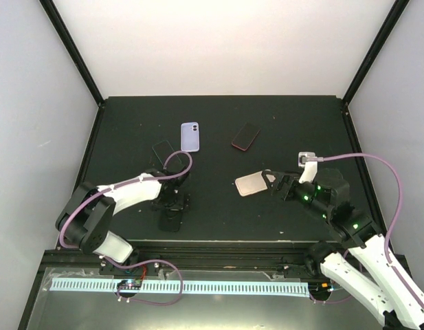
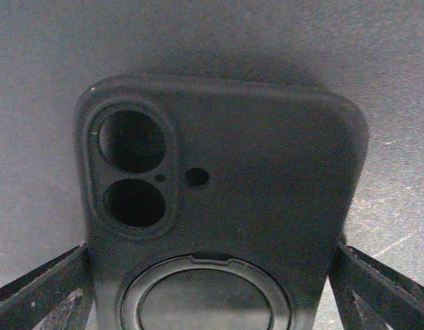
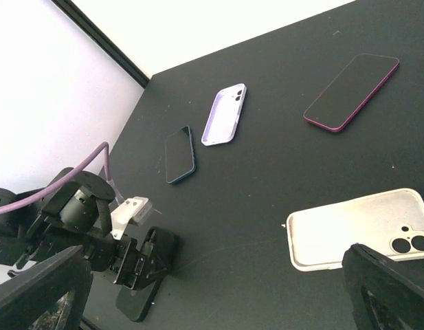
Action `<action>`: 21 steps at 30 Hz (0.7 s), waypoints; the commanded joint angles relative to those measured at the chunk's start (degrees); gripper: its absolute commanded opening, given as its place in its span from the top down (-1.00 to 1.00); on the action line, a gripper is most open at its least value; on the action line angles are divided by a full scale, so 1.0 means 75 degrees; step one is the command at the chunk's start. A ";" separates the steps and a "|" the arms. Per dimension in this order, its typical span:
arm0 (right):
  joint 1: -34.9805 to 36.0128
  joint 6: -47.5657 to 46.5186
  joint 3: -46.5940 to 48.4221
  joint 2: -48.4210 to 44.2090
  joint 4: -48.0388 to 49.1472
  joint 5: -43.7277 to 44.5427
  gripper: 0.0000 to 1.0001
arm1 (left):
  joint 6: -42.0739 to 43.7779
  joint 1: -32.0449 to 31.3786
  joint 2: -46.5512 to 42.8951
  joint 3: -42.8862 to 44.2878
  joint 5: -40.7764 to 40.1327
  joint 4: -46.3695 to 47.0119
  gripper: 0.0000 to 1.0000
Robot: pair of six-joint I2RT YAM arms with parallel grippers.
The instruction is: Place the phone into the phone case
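A black phone case (image 2: 218, 179) with two camera holes and a ring lies face down on the table, also seen in the top view (image 1: 172, 221). My left gripper (image 2: 212, 256) (image 1: 172, 203) straddles it, one finger against each long side. A dark phone (image 1: 163, 152) lies just beyond it, and a maroon phone (image 1: 245, 136) (image 3: 350, 91) lies at the middle back. A cream case (image 1: 251, 183) (image 3: 356, 227) lies open side up. My right gripper (image 1: 272, 182) (image 3: 215, 260) is wide open and empty, one finger (image 3: 387, 292) over the cream case's near edge.
A lilac phone case (image 1: 190, 136) (image 3: 224, 114) lies at the back next to the dark phone (image 3: 179, 154). Black frame rails border the dark mat on the left, right and front. The left arm's purple cable loops above its wrist.
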 commanded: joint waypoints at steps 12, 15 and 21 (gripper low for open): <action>-0.0037 0.0776 -0.0662 -0.0118 0.0740 -0.1320 -0.89 | 0.0541 -0.0126 -0.0705 0.0634 0.0598 -0.0189 -0.40; -0.0038 0.1227 -0.1102 0.0073 0.1325 -0.2004 -0.80 | 0.0522 -0.0109 -0.0949 0.0759 0.1144 -0.0037 -0.39; -0.0013 0.1674 -0.1775 0.0368 0.2475 -0.2776 -0.66 | -0.0038 -0.0113 -0.1576 0.0727 0.3197 0.1019 -0.39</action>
